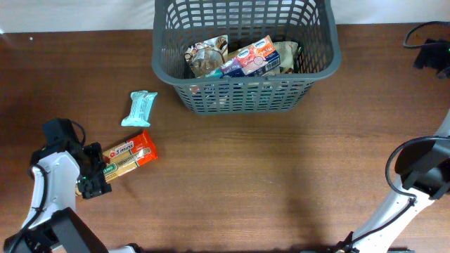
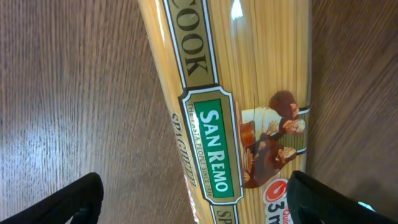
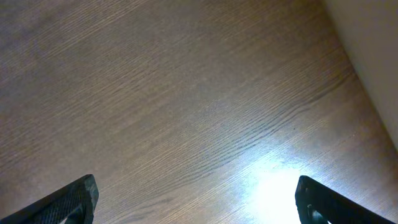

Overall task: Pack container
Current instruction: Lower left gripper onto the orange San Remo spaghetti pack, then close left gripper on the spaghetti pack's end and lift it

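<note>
the basket (image 1: 242, 95) sits at the middle of the far edge of the table (image 1: 281, 176), upright with its mouth open to the ceiling and its long axis running along that edge. a few snack packs already lie inside.

near the left edge, the left gripper (image 2: 196, 193) is spread wide over one end of a spaghetti pack (image 1: 130, 156), a finger to either side and nothing clamped yet. the pack lies slantwise, pointing from the near-left corner towards the basket. a teal wrapper (image 1: 139, 108) lies just beyond it.

the right gripper (image 3: 196, 196) hangs over bare wood by the right edge, also spread wide and empty.

my worry is the grab: taken so near one end, the long pack would likely droop or swing, then catch the basket's near wall instead of dropping in. a hard squeeze might also snap the strands.
</note>
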Controlling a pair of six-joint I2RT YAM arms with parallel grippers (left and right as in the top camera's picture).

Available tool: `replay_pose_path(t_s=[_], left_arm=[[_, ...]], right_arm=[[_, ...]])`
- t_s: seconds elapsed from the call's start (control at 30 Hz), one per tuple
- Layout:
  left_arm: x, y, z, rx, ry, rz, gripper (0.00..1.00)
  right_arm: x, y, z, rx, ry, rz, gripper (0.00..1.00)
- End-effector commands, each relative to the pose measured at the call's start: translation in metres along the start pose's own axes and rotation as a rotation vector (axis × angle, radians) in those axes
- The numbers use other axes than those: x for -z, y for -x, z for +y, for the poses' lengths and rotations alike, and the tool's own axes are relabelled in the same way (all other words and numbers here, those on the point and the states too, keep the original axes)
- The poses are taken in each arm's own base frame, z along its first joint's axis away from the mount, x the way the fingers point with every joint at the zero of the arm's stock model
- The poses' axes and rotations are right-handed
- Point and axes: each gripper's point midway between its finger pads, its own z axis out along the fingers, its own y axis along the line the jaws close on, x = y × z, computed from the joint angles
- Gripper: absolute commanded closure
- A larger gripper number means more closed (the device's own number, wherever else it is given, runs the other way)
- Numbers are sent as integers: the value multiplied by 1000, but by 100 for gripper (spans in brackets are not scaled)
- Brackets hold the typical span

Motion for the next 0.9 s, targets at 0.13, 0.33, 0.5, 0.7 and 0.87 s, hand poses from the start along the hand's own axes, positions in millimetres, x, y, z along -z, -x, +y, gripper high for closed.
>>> replay_pose_path(t_s=[0.13, 0.33, 0.5, 0.7, 0.87], left_arm=[[-3, 13, 5, 0, 24, -68, 11], [-4, 22, 6, 3, 37, -119, 11], [-14, 21, 11, 27, 78, -112, 11], [-28, 19, 11, 39, 103, -102, 11], [-33, 22, 4, 40, 86, -112, 11]], right_arm=[[1, 1, 1, -12, 2, -5, 1], [1, 1, 1, -12, 2, -5, 1], [1, 1, 1, -12, 2, -5, 1], [1, 1, 1, -12, 2, -5, 1], [1, 1, 1, -12, 2, -5, 1]])
